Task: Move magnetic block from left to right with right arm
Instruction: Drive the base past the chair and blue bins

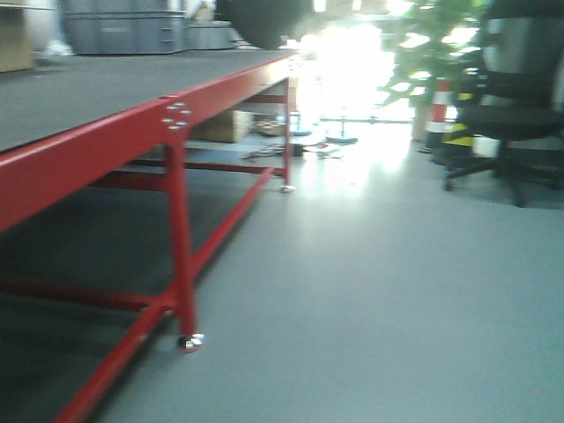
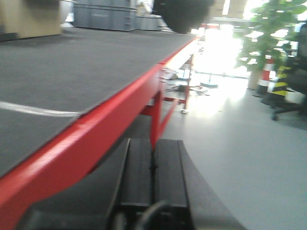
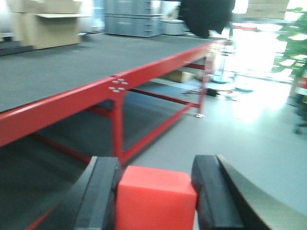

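While hanging low beside the long counter (image 3: 57, 67), pinching the magnetic block (image 3: 156, 201) in the right tool (image 3: 158, 191), squeezing two opposite sides of the red-orange cube with black pads (image 3: 103, 191). Showing the block at the bottom of the right wrist view, off the counter's dark top, in front of a red frame leg (image 3: 117, 124) and grey floor (image 3: 249, 139). Holding the left tool (image 2: 153, 165) pressed together, its black fingers (image 2: 136, 172) flat against each other with nothing between them, near the counter's glossy red edge strip (image 2: 96, 139). Blurring all three views. Taking in, farther back, grey crates (image 3: 134, 19), cardboard boxes (image 3: 48, 24), a potted plant (image 1: 432, 35), a striped cone (image 1: 438, 110) and a black office chair (image 1: 520, 115). Catching strong glare from the far end of the room.
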`<state>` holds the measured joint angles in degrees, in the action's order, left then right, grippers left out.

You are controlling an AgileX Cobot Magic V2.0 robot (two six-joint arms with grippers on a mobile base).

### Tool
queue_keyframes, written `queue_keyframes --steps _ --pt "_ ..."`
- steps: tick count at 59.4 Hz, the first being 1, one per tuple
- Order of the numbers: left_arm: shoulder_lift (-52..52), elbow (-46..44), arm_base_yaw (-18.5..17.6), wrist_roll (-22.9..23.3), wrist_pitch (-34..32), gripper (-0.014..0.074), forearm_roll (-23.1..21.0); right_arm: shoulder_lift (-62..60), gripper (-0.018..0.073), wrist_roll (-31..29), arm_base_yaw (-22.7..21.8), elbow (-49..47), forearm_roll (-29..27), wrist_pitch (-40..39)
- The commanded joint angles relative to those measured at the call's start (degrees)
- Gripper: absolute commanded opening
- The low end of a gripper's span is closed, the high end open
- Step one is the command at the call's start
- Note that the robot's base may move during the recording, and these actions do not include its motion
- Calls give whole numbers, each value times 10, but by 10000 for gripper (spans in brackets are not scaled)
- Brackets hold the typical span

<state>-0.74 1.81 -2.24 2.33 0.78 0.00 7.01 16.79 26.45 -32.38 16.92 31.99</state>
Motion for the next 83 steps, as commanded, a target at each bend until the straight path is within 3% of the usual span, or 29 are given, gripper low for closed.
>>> queue_keyframes --steps 1,83 --pt "-8 5 -2 4 -51 -116 0 9 159 -4 -3 -16 15 -53" --pt "-8 5 -2 4 -51 -116 0 9 159 -4 -3 -16 15 -53"
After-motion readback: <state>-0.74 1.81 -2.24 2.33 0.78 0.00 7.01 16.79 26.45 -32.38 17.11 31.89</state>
